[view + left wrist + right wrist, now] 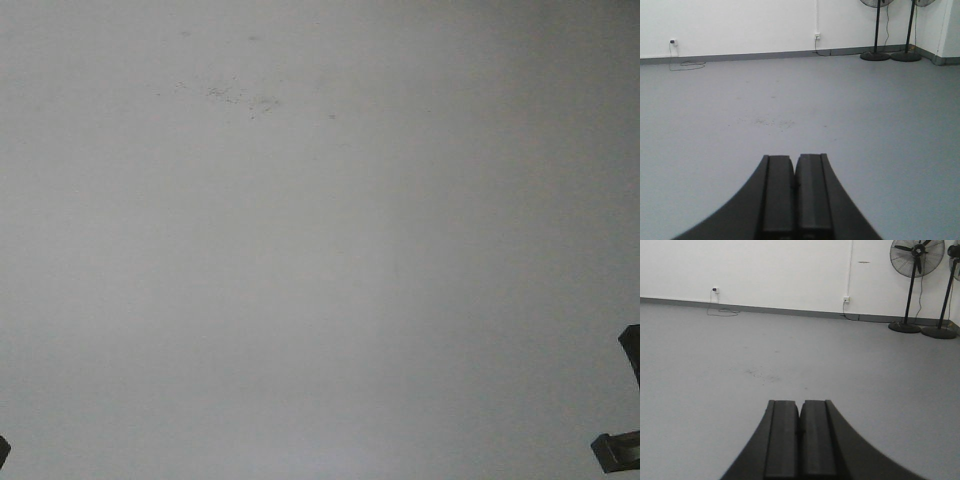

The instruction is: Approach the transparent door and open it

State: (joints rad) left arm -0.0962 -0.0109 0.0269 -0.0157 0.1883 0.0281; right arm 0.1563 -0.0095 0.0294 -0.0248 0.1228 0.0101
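Observation:
The transparent door is out of view in all three views. My left gripper is shut, its two black fingers pressed together with nothing between them, pointing out over bare grey floor. My right gripper is shut the same way and holds nothing. In the front view only dark bits of the arms show: a right arm part at the lower right edge and a small dark corner at the lower left.
Grey floor fills the front view, with a scuffed patch. A white wall with a grey skirting stands far ahead. Two pedestal fans stand at the far right. Wall sockets with cables sit low on the wall.

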